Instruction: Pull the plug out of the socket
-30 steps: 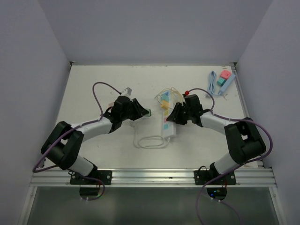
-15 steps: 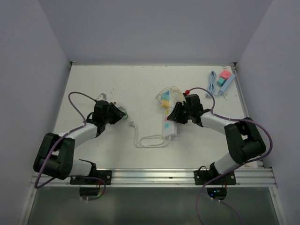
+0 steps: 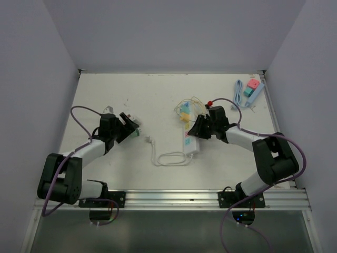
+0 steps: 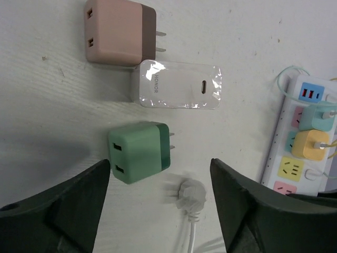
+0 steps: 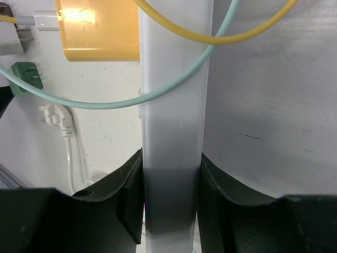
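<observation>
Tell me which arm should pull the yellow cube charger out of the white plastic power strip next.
Left, likely. The left end effector is open and empty, with the yellow cube charger in its wrist view. The right end effector is shut on the white plastic power strip, bracing it.

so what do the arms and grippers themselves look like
The left arm and right arm have black joint housings joined by silvery-white tubes. A purple cable runs loosely along each. The left gripper and right gripper have broad, matte black fingers with curved inner edges.
</observation>
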